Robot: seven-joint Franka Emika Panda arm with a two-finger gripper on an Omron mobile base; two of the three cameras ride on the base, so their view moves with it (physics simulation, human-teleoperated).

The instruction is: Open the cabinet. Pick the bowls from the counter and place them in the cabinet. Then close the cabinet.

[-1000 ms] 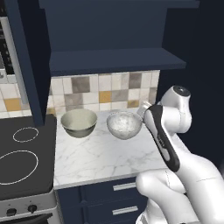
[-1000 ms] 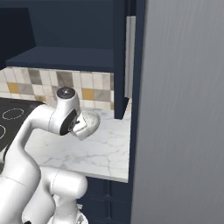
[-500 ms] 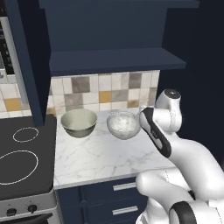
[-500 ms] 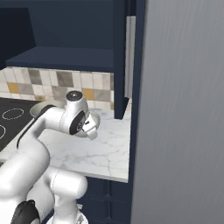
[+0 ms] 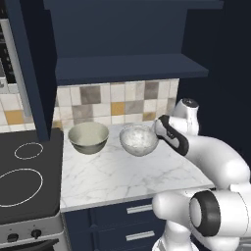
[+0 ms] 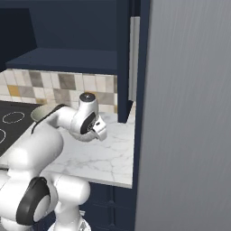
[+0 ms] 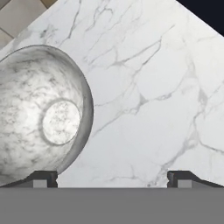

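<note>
The cabinet (image 5: 127, 68) stands open above the counter (image 5: 122, 176), its navy doors swung out to either side, one with a silver bar handle (image 6: 134, 58). Two bowls sit on the marble near the tiled wall: a plain beige one (image 5: 88, 137) and, to its right, a marbled one (image 5: 138, 139). My gripper (image 5: 161, 131) hovers low just right of the marbled bowl, open and holding nothing. In the hand view the marbled bowl (image 7: 43, 113) lies at the left, by one fingertip (image 7: 43, 178), and bare counter (image 7: 148, 87) is under the gripper (image 7: 113, 179).
A black stovetop (image 5: 24, 181) adjoins the counter on the left. Navy drawers (image 5: 137, 211) run below the counter's front edge. A tall grey panel (image 6: 189, 113) walls off the right side. The open left door (image 5: 29, 68) hangs over the counter's left end.
The arm has shifted slightly, keeping the open gripper beside the marbled bowl. The bowls have not moved.
</note>
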